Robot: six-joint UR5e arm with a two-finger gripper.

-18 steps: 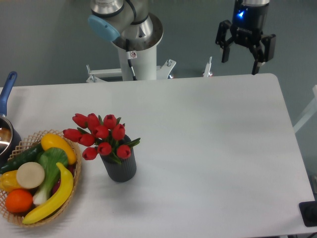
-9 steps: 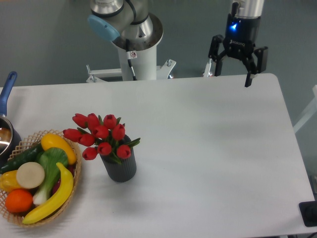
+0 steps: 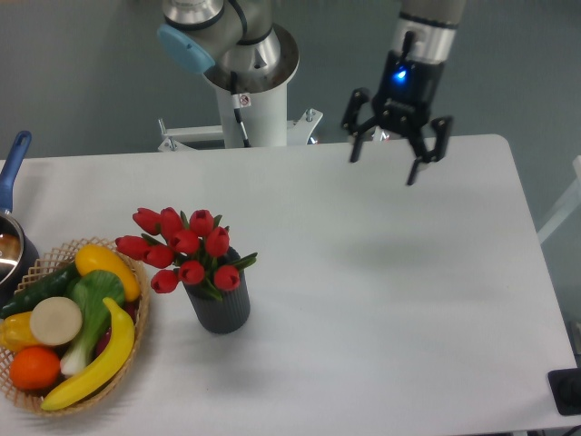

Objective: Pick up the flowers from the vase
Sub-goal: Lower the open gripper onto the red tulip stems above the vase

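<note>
**A:** While nothing gripped yet, calling it early approach only. Black two-finger gripper [image 3: 394, 162] up over far-right part of white table [image 3: 381, 300], fingers spread wide, holding nothing. Well apart from target.

**B:** Target location?

**A:** Bunch of red tulip buds with green stems [image 3: 188, 251] standing in small dark grey ribbed cylindrical vase [image 3: 219, 307], near-left area of table. Upright, untouched.

**B:** Remaining?

**A:** Everything, by my read: travel left and toward near side, descend over buds or stems, close, lift clear of vase. Stems mostly hidden by buds, so grasp point hard to pick.

**B:** Clutter?

**A:** Round wicker basket of colourful fruit and vegetables [image 3: 64, 331] just left of vase, close to leftmost buds. Blue-handled pot [image 3: 13, 222] cut off at left edge. Small black object [image 3: 567, 391] at near-right corner, unclear what.

**B:** Surface, room?

**A:** Matte white top, rounded corners, faint gripper shadow right of centre. White arm pedestal [image 3: 250, 100] behind far edge, grey floor beyond.
</note>
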